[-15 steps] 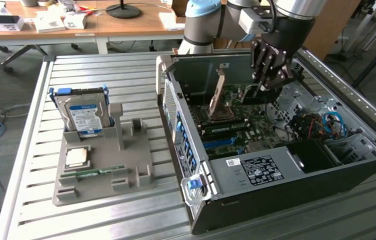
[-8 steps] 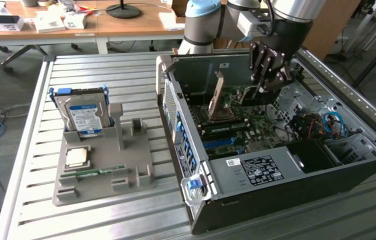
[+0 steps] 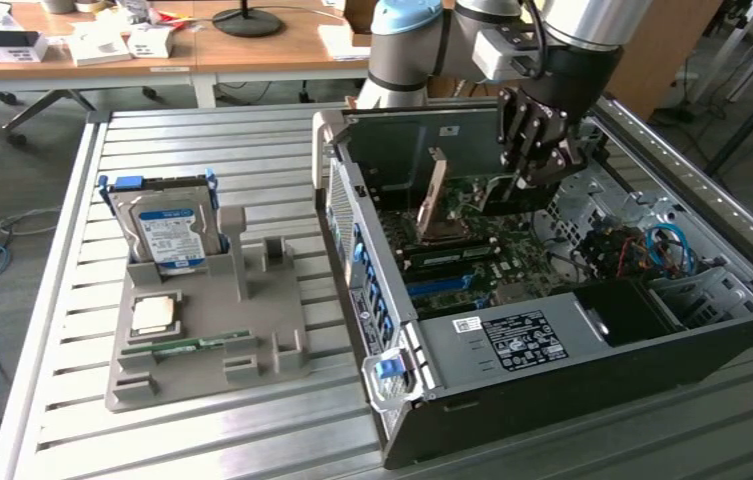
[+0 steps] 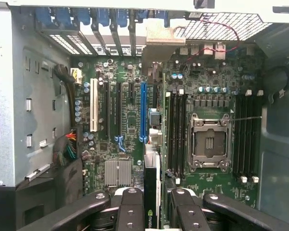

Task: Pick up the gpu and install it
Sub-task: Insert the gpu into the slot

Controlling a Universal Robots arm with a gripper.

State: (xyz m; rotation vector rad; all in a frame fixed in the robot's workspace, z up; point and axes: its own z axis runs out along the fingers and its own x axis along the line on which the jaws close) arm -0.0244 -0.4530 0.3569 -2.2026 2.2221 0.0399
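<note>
Over mobo [image 4: 135, 115], inside PC case [image 3: 590, 330]: my gripper [image 4: 156, 199] pinches gpu [image 4: 151, 175] edge-on; pickup done, seating in blue slot [image 4: 143, 110] left.

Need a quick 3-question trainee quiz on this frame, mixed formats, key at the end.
1. True or false: the black metal gripper holds the thin, flat, black gpu card above the inside of the open black computer case.
2. What stands upright in the grey plastic holder on the exterior view's left?
A) a blue-labelled silver hard drive
B) a cooling fan
C) a power supply
3. Fill in: on the green motherboard, the long expansion slot nearest the held card is coloured ____.

Key: 1 true; 2 A; 3 blue.
</note>
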